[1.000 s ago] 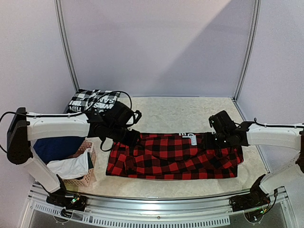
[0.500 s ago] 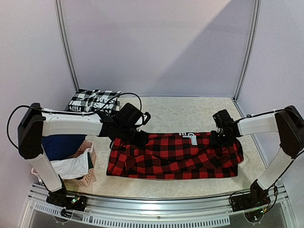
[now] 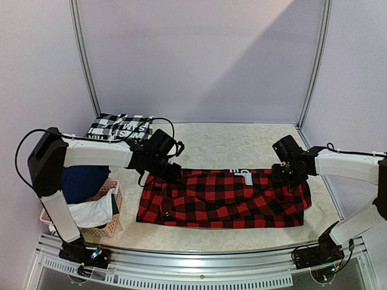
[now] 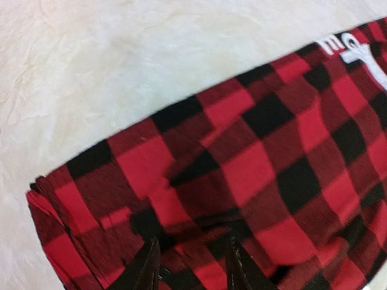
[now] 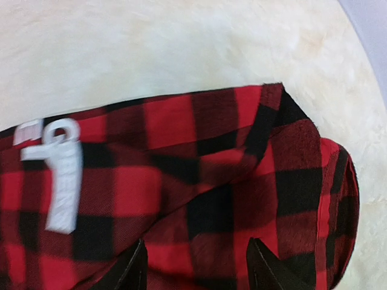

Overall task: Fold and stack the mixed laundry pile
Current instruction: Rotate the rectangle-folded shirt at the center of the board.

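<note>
Left gripper (image 4: 193, 269) first: its tips sit partly apart with red-and-black cloth between them, and I cannot tell whether they pinch it or only rest on it. Right gripper (image 5: 198, 269) stands about half open, tips down on flat cloth just beside the white label (image 5: 57, 175). Both are at the far corners of the red-and-black plaid shirt (image 3: 224, 199), left claw at the left corner, right claw at the right. Over the last second both arms have re-posed, elbows swinging, yet the claws have barely left those corners, and the shirt lies as the same long band across the table (image 3: 230, 145). I judge this fold still being set up. The other laundry waits in the pink basket (image 3: 113, 226) at my left.
</note>
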`<state>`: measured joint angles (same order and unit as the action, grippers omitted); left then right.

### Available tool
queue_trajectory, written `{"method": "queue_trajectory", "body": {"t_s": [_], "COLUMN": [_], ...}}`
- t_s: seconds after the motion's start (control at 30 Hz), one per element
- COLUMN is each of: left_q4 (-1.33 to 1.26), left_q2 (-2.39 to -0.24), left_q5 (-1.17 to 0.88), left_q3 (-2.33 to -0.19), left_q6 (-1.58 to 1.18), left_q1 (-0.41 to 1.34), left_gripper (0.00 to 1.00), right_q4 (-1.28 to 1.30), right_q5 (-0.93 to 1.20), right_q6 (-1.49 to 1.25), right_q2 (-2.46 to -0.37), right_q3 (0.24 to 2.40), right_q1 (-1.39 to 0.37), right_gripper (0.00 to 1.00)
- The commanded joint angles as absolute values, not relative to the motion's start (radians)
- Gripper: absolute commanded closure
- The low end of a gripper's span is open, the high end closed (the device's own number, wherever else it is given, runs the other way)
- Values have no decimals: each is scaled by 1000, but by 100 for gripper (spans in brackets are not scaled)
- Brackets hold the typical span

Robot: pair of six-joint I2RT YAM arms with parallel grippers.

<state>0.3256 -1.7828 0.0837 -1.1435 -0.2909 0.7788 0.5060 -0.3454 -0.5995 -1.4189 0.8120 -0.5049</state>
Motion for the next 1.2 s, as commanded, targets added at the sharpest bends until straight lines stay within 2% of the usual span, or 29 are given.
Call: {"method": "queue_trajectory", "body": {"t_s": [0.0, 0.23, 0.37, 0.8, 1.17], "left_q4": [330, 310, 297, 294, 242], "left_q2": [-1865, -1929, -1942, -1956, -1850], "left_q5": [78, 9, -25, -14, -34], "left_q3": [-1210, -1209, -1195, -1128, -940], "left_q6": [-237, -238, -245, -293, -440], "left_q1": [725, 676, 671, 667, 680], "left_gripper": [62, 62, 62, 63, 63], "right_q4": [645, 477, 386, 377, 417], "right_q5": [-416, -245, -194, -301, -289], "right_q6": [-686, -769, -791, -843, -709], "right_q2": [-1313, -1330, -1394, -1562, -1650], "right_q3": [833, 711, 663, 639, 792], "right_q1": [-658, -818, -843, -833, -676], "right_gripper": [43, 43, 44, 42, 39]}}
